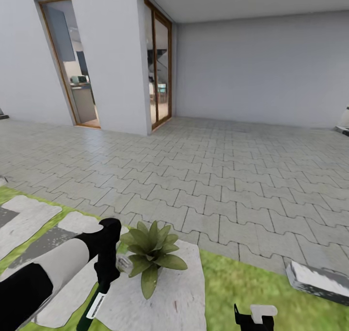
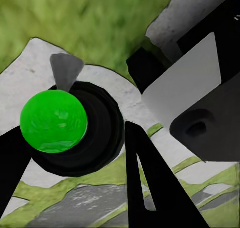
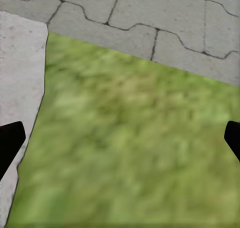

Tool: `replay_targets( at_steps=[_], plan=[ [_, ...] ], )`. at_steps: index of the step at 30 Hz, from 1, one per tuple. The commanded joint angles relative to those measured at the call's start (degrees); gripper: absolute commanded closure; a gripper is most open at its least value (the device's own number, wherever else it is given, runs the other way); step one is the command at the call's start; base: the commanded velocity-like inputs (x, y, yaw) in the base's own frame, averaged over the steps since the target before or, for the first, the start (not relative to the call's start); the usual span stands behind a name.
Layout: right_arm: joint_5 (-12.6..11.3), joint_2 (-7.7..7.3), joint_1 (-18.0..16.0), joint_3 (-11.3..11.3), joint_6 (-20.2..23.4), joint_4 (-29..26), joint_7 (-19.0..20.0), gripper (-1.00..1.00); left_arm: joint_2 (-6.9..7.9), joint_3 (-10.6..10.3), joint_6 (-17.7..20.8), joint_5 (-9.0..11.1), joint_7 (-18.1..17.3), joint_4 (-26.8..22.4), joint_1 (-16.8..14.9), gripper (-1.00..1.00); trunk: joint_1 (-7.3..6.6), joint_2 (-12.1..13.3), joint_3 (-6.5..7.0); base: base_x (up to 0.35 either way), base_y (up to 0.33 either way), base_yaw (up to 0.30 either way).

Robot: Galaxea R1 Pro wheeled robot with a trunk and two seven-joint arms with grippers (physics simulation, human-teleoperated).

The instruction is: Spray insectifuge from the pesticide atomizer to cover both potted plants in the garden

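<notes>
My left gripper (image 1: 107,269) is shut on the pesticide atomizer (image 1: 97,302), a slim dark green body with a white label hanging below the fingers. Its pale nozzle (image 1: 124,263) points at a potted plant (image 1: 152,251), a low rosette of broad green leaves on a stepping stone (image 1: 179,292) in the garden. No insectifuge specks show on the leaves. In the left wrist view, the atomizer's bright green end (image 2: 54,121) sits between my black fingers (image 2: 150,193). My right gripper (image 1: 254,319) hangs open over the lawn (image 3: 130,138), with nothing between its fingers.
Grey interlocking paving (image 1: 218,176) stretches beyond the grass to a white house wall with a glass door (image 1: 161,74) and a window (image 1: 72,64). More stepping stones (image 1: 29,219) lie at the left. A grey block (image 1: 317,280) rests on the grass at the right.
</notes>
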Motion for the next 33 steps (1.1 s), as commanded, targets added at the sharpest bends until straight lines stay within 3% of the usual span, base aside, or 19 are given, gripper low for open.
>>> replay_targets(
  at_steps=[1, 15, 17, 19, 21, 22, 24, 29, 33],
  plan=[
    [0.62, 0.01, -0.04, -0.44, -0.16, 0.05, -0.23, -1.00, 0.04, 0.10, 0.59, -0.55, 0.16, -0.08, 0.21, 1.00, -0.01, -0.02, -0.09, 0.000, 0.000, 0.000],
    [0.55, 0.01, -0.04, -0.49, -0.16, 0.06, -0.31, -1.00, -0.49, 0.07, 0.60, -0.56, 2.70, -0.27, -0.20, 1.00, -0.01, -0.02, -0.58, 0.000, 0.000, 0.000],
    [0.57, 0.01, -0.04, -0.49, -0.16, 0.04, -0.31, -1.00, 0.04, 0.34, 0.64, -0.45, 6.58, -0.15, -0.02, 1.00, -0.01, -0.02, -0.58, 0.000, 0.000, 0.000],
    [0.59, 0.01, -0.04, -0.49, -0.16, 0.05, -0.31, -1.00, 0.17, 2.28, 0.62, -0.28, 9.40, -0.11, 0.27, 1.00, -0.01, -0.02, -0.58, 0.000, 0.000, 0.000],
    [0.59, 0.01, -0.04, -0.49, -0.16, 0.06, -0.31, -1.00, -0.12, 6.15, 0.60, -0.24, 11.57, -0.10, 0.43, 1.00, -0.01, -0.02, -0.58, 0.000, 0.000, 0.000],
    [0.59, 0.01, -0.04, -0.49, -0.16, 0.06, -0.31, -1.00, -0.40, 9.15, 0.59, -0.19, 14.68, -0.10, 0.64, 1.00, -0.01, -0.02, -0.58, 0.000, 0.000, 0.000],
    [0.61, 0.01, -0.04, -0.49, -0.16, 0.07, -0.31, -1.00, -0.58, 11.80, 0.57, 0.05, 18.68, -0.10, 1.44, 1.00, -0.01, -0.02, -0.58, 0.000, 0.000, 0.000],
    [0.61, 0.01, -0.04, -0.49, -0.16, 0.07, -0.29, -1.00, -2.40, 13.30, 0.45, 0.32, 20.50, -0.08, 5.56, 1.00, -0.01, -0.02, -0.58, 0.000, 0.000, 0.000],
    [0.61, 0.01, -0.04, -0.49, -0.16, 0.07, -0.31, -1.00, -2.47, 13.38, 0.32, 0.34, 20.65, 0.05, 6.82, 1.00, -0.01, -0.02, -0.58, 0.000, 0.000, 0.000]
  ],
)
